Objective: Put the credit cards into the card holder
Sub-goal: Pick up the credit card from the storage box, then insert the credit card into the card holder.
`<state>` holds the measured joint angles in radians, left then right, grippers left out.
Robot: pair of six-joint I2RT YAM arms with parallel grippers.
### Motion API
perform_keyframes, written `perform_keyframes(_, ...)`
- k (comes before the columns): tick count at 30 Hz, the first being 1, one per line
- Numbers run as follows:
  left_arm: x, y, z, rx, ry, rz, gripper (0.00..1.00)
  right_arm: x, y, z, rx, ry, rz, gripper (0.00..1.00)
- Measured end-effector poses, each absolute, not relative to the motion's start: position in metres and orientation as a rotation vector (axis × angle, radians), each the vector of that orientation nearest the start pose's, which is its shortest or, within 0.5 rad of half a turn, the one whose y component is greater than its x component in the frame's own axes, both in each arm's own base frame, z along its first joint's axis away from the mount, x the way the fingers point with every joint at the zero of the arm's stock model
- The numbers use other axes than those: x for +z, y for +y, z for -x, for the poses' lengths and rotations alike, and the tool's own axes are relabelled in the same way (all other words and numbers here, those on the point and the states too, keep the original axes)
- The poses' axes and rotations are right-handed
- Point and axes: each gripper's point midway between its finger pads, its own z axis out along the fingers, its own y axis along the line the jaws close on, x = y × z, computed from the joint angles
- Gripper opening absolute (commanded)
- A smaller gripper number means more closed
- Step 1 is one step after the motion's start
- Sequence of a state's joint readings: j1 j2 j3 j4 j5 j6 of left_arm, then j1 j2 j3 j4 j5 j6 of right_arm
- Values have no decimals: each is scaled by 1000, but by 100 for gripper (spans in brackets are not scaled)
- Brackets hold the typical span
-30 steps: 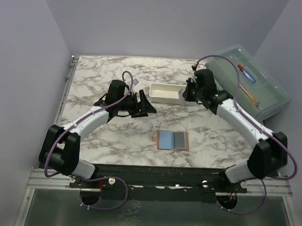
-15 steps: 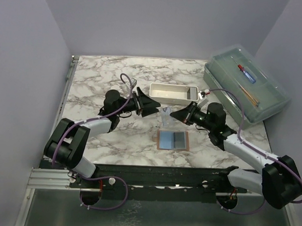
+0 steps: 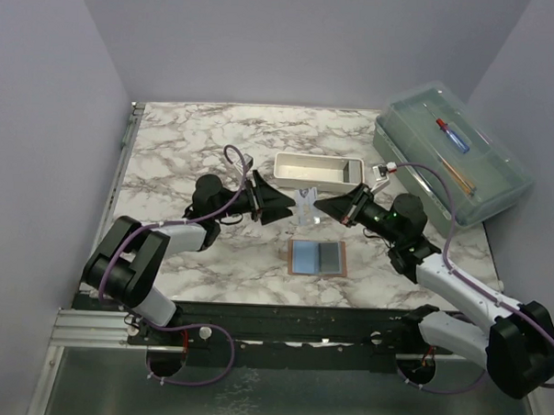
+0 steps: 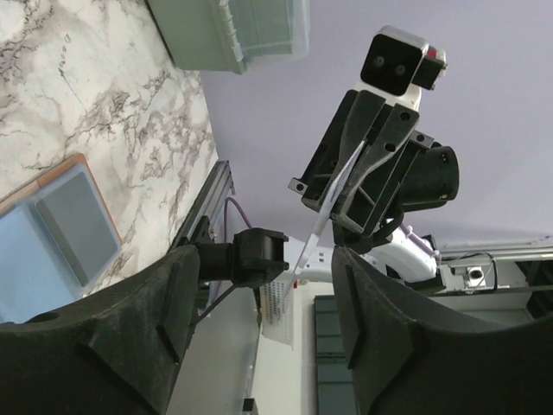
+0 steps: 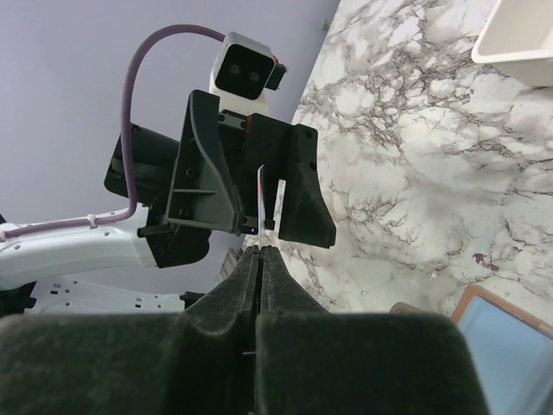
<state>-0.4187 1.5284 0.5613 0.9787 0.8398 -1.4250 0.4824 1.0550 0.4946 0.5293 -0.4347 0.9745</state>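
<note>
The card holder (image 3: pixel 317 257) lies open on the marble table, blue-grey inside up; it also shows in the left wrist view (image 4: pixel 54 232) and the right wrist view (image 5: pixel 510 339). My right gripper (image 3: pixel 325 207) is shut on two pale credit cards (image 3: pixel 304 205), held above the table behind the holder. They show edge-on in the right wrist view (image 5: pixel 262 201) and the left wrist view (image 4: pixel 327 212). My left gripper (image 3: pixel 284 203) faces the right one, open wide. The cards' free ends reach the mouth of its jaws; I cannot tell if they touch.
A white rectangular tray (image 3: pixel 317 171) stands just behind the two grippers, also in the right wrist view (image 5: pixel 518 35). A large clear lidded box (image 3: pixel 454 160) with pens on it sits at the right rear, also in the left wrist view (image 4: pixel 242 35).
The right arm swung from the tray to above the table's middle with the cards. The left gripper turned level and moved right to face it.
</note>
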Motion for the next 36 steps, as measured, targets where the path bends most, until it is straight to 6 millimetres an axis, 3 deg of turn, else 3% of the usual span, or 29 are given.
perform_keyframes(4,204,-303,-256,-2002,2027,125,49,232,256,-259,1446,1812,-58,0)
perform_keyframes(11,209,-317,-244,-2036,2022,55,5,224,257,-258,1450,1830,-66,0)
perform_keyframes(13,210,-317,-244,-2038,2015,46,0,220,256,-258,1441,1844,-73,10)
perform_keyframes(17,207,-317,-242,-2036,2016,30,0,200,249,-256,1379,1924,-94,47)
perform_keyframes(19,196,-318,-243,-2009,2051,25,0,183,242,-254,1299,2001,-108,48)
perform_keyframes(22,165,-317,-241,-1937,2178,40,0,156,235,-250,1195,2132,-98,42)
perform_keyframes(25,137,-321,-233,-1856,2316,10,0,129,231,-242,1133,2252,-86,20)
perform_keyframes(28,117,-335,-221,-1766,2450,-97,0,97,226,-231,1078,2393,-98,9)
perform_keyframes(31,102,-346,-206,-1705,2541,-192,0,73,220,-221,1028,2505,-131,3)
perform_keyframes(36,71,-342,-192,-1641,2687,-169,0,48,206,-213,906,2612,-205,0)
